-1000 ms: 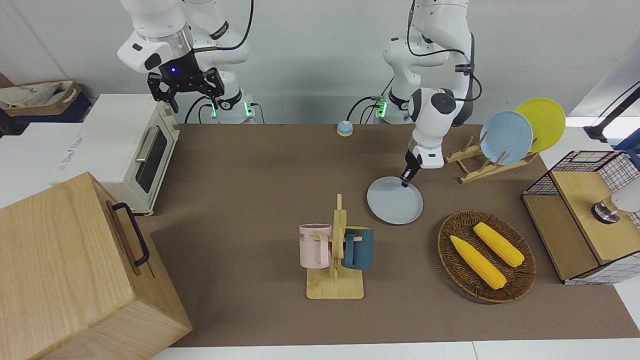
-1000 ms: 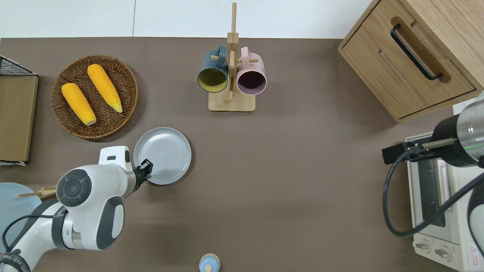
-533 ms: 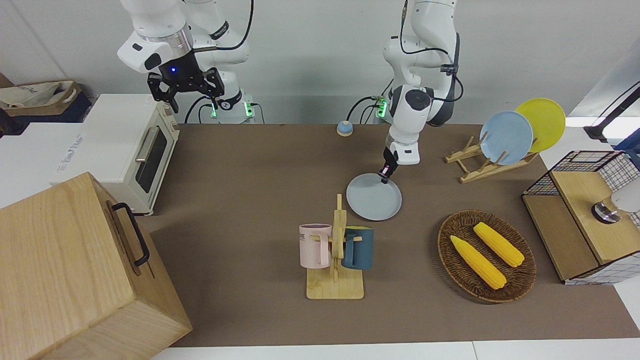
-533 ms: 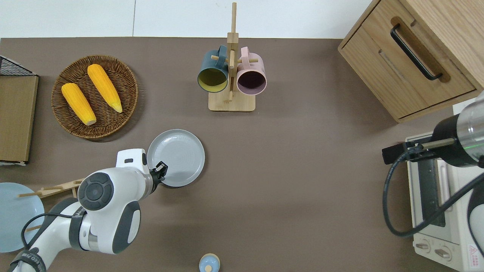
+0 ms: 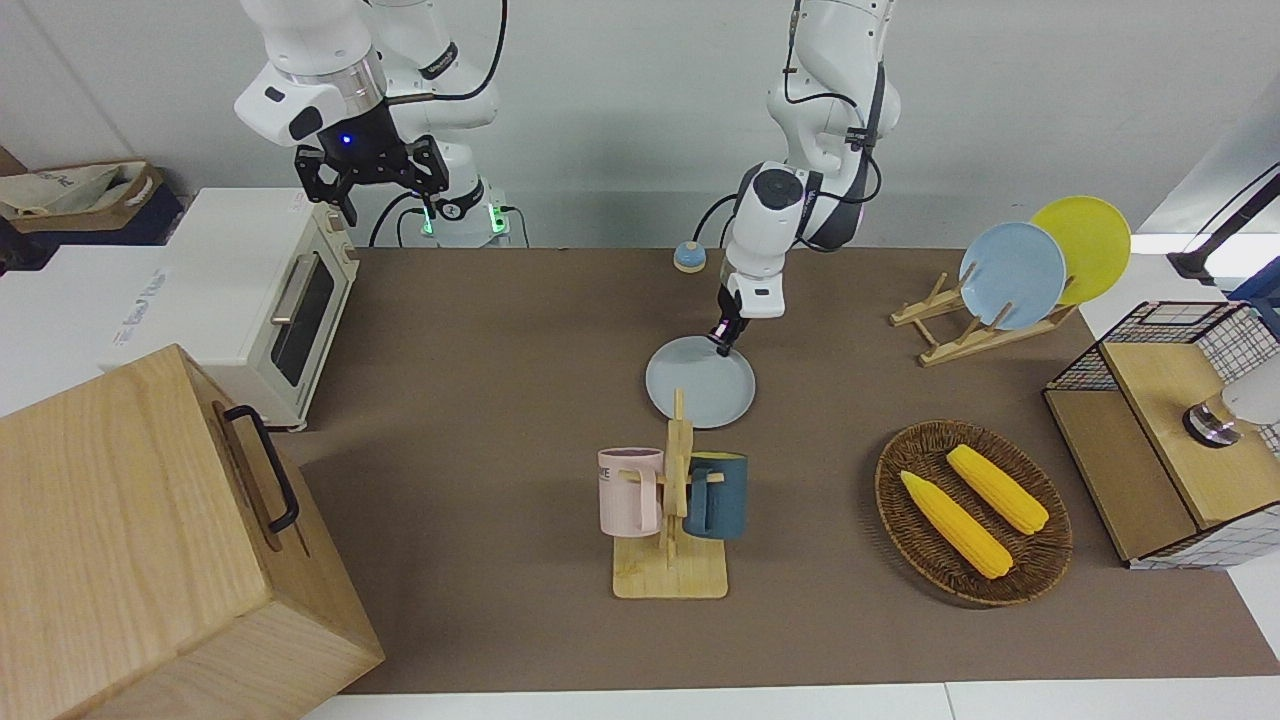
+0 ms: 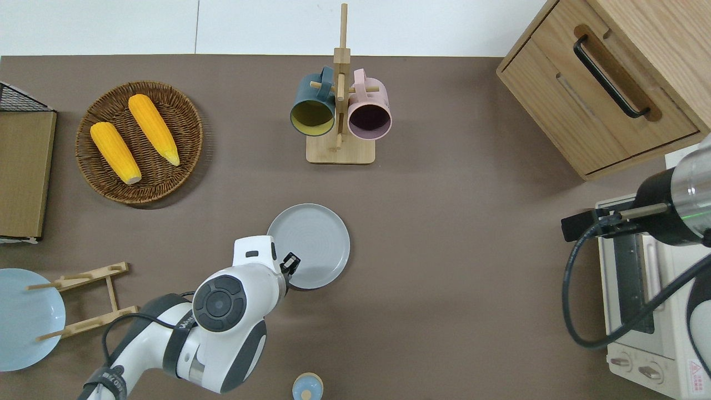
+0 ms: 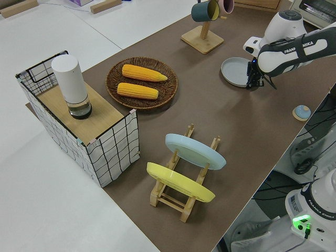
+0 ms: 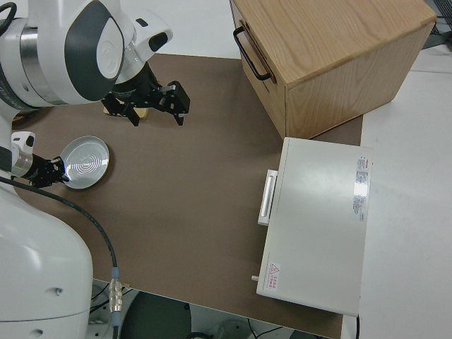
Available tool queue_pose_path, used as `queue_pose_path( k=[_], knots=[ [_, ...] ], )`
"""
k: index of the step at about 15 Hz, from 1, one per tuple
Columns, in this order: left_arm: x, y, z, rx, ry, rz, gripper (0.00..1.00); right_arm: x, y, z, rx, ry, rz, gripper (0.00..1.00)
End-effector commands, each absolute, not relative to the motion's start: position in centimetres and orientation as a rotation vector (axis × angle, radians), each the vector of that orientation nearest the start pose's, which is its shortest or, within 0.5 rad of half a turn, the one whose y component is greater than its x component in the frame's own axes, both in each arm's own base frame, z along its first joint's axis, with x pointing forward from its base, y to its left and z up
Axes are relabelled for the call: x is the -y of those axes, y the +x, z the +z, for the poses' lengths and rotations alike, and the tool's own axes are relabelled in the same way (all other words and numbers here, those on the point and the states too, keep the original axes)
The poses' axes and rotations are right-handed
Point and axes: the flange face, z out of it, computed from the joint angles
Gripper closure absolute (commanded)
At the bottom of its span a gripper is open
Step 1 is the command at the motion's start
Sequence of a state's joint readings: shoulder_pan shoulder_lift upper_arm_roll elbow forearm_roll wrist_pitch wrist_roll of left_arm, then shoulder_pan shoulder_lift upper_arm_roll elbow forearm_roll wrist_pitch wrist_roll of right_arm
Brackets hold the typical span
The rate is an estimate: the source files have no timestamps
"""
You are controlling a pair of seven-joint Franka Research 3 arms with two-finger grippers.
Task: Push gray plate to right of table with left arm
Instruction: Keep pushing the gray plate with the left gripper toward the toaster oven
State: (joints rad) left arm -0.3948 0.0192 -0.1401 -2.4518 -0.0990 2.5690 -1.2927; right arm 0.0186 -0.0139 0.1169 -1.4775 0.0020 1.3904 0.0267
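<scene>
The gray plate (image 5: 700,383) (image 6: 309,245) (image 7: 234,71) (image 8: 85,162) lies flat on the brown table (image 6: 444,278), near its middle. It sits nearer to the robots than the mug rack. My left gripper (image 5: 722,347) (image 6: 290,264) (image 7: 253,84) (image 8: 53,171) is shut, with its tip down at table height. The tip touches the plate's rim on the side toward the left arm's end and nearer the robots. It holds the rim. My right gripper (image 5: 392,205) (image 8: 157,116) is parked, open and empty.
A wooden mug rack (image 6: 339,111) with a teal and a pink mug stands close to the plate. A wicker basket (image 6: 139,141) holds two corn cobs. A plate rack (image 5: 1010,275) carries a sky-blue and a yellow plate. Toaster oven (image 5: 250,290), wooden box (image 5: 150,540), small bell (image 5: 688,257).
The left gripper swept toward the right arm's end of the table, and the gray plate slid with it and slightly nearer the robots. The right arm has not moved.
</scene>
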Motion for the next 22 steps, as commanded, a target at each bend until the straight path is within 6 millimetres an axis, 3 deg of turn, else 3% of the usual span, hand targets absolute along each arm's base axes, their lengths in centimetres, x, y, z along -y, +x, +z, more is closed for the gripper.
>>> queue_pose_path(
  k=[1, 4, 10, 18, 22],
  knots=[
    [30.0, 41.2, 28.2, 1.337, -2.955, 0.026, 1.00, -7.0, 52.4, 66.4, 0.162, -3.131, 0.121, 0.017],
    [34.5, 39.8, 28.1, 1.347, -2.953, 0.030, 1.00, -7.1, 52.4, 66.4, 0.161, -3.131, 0.121, 0.017],
    [41.8, 39.1, 28.3, 1.396, -2.951, -0.035, 1.00, -7.0, 52.4, 66.4, 0.159, -3.131, 0.121, 0.017],
    [49.2, 38.2, 28.4, 1.391, -2.966, -0.009, 1.00, -7.1, 52.4, 66.4, 0.164, -3.131, 0.121, 0.017],
    [51.7, 37.5, 28.1, 1.368, -2.981, -0.059, 1.00, -7.1, 52.4, 66.4, 0.164, -3.131, 0.121, 0.017]
  ],
)
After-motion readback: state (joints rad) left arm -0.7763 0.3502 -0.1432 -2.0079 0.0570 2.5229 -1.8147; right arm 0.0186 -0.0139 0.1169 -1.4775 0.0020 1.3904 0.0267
